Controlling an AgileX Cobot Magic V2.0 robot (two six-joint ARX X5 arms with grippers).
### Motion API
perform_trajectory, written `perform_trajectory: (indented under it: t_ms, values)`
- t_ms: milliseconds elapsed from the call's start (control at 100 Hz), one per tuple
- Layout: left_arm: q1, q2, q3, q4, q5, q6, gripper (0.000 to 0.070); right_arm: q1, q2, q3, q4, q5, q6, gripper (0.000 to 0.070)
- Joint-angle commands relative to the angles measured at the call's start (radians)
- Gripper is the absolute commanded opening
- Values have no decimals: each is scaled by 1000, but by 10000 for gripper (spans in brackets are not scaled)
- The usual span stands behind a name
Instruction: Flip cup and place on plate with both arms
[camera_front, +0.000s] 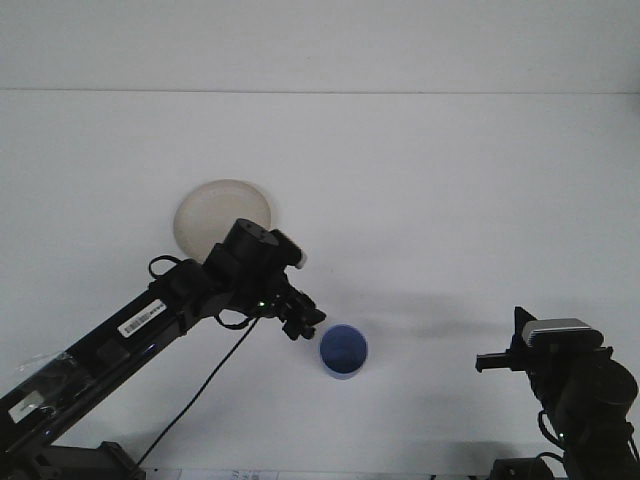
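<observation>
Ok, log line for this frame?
left pincer: beside blue cup, no grasp | right pincer: parked | cup: on table | plate: bare

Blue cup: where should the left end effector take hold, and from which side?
Probably the rim of the blue cup, on its left edge. The cup stands upright with its mouth open toward the camera, and the left end effector is just left of it, so one finger could go inside the wall and one outside.
</observation>
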Motion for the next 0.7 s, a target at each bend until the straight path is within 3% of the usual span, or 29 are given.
perform_trajectory:
  t_ms: [0, 100, 270, 570, 630, 690]
  values:
    - [-33, 38, 42, -2, 6, -6, 271, 0, 3, 7, 10, -1, 10, 0]
    - [-76, 83, 78, -32, -7, 2, 271, 0, 3, 7, 10, -1, 10, 0]
    - [-120, 142, 89, -45, -109, 17, 271, 0, 3, 7, 10, -1, 10, 0]
    - [-127, 248, 89, -42, -111, 32, 245, 0, 3, 7, 10, -1, 10, 0]
    - [-127, 264, 89, -42, -111, 38, 165, 0, 3, 7, 10, -1, 10, 0]
    - [-127, 274, 89, -42, -111, 52, 24, 0, 3, 7, 10, -1, 10, 0]
